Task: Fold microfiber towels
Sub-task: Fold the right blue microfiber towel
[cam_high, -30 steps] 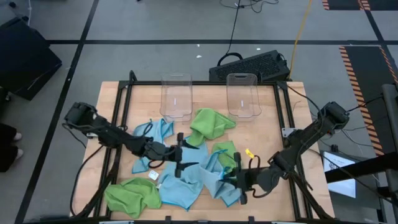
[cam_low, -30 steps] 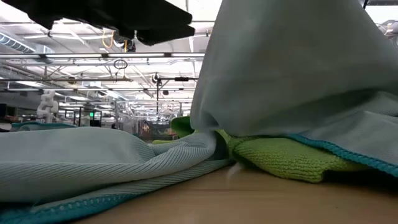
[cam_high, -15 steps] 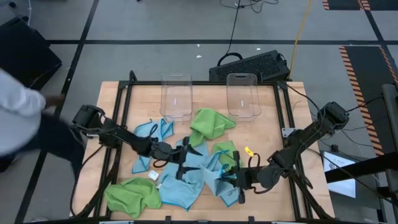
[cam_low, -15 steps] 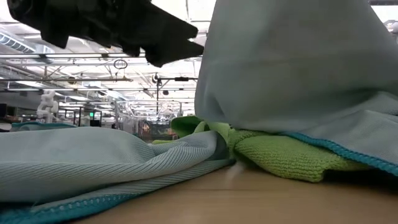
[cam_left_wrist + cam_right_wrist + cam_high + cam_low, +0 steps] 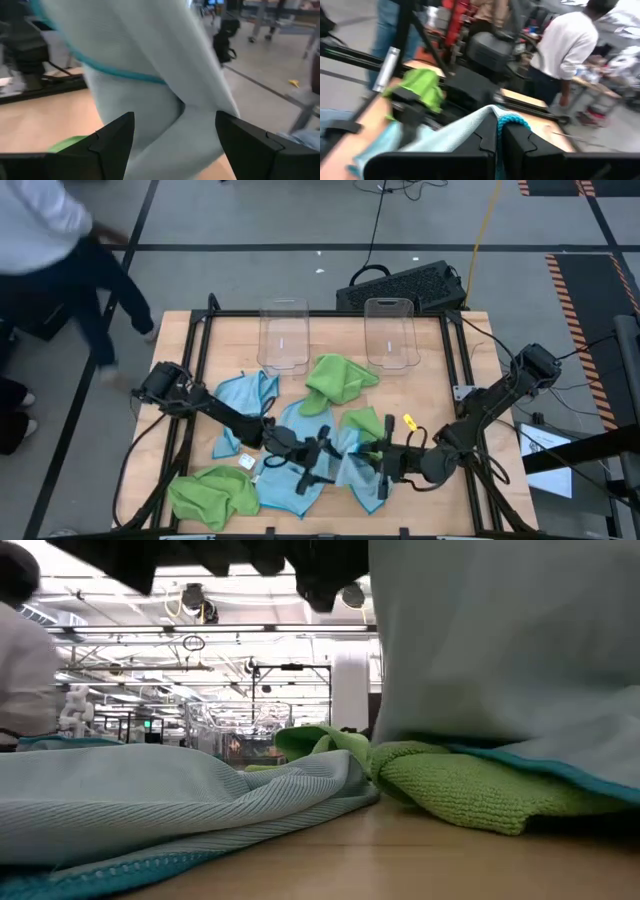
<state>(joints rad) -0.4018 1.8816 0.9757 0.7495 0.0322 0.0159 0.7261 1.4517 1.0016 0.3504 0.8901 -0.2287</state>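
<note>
The right gripper (image 5: 497,137) pinches a ribbed light blue microfiber towel's (image 5: 345,470) teal-stitched edge while the left gripper (image 5: 175,132) gapes wide.

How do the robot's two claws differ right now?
The right gripper is shut on the edge of a light blue towel; the left gripper is open, holding nothing, with blue cloth hanging just ahead of it. Both are well above the towel pile near the table's front.
</note>
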